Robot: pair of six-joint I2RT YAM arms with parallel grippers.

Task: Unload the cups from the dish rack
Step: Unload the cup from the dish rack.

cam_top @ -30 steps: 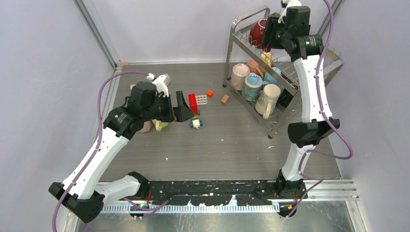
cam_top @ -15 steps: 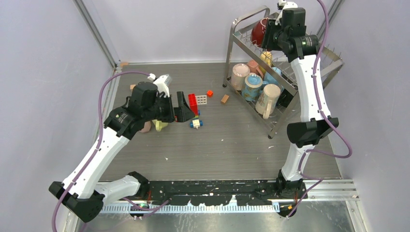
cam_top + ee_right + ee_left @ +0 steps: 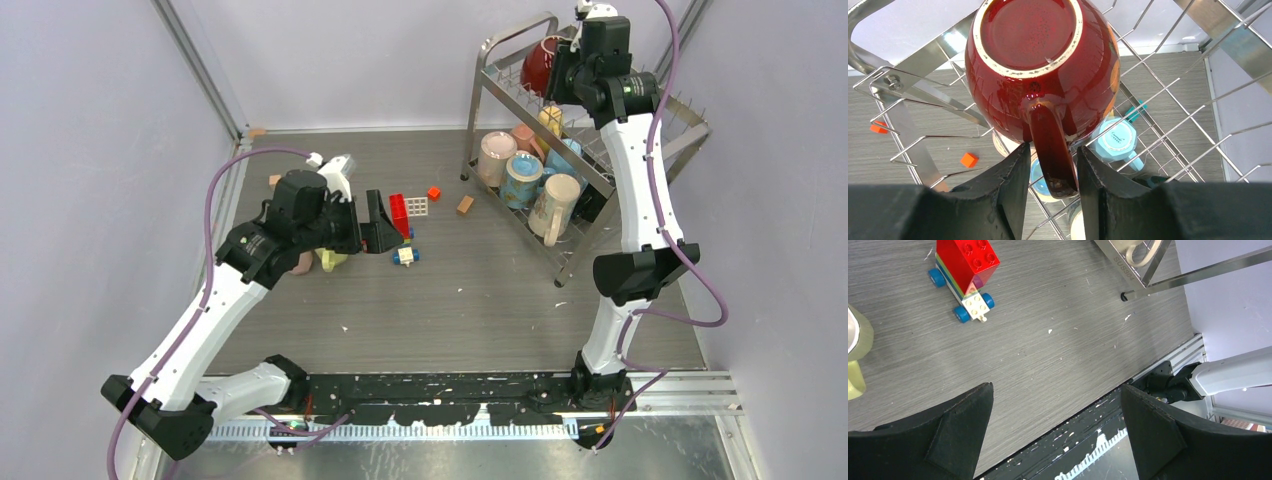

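- Top external: dark red mug [image 3: 537, 66], glossy and round-bellied, on the upper tier of the dish rack [image 3: 473, 110], at the table's [image 3: 480, 300] 1 o'clock. Lower tier holds pink, blue and beige mugs [image 3: 521, 180].
- Left wrist: left gripper [image 3: 1055, 389] spread wide above the table; toy block car [image 3: 965, 277] at 11 o'clock.
- Right wrist: mug upturned, base showing, at 12 o'clock of the right gripper [image 3: 1053, 150]. Its handle points to 6 and sits between both fingers.

about 10 cups [image 3: 521, 180], 1 dish rack [image 3: 473, 110]
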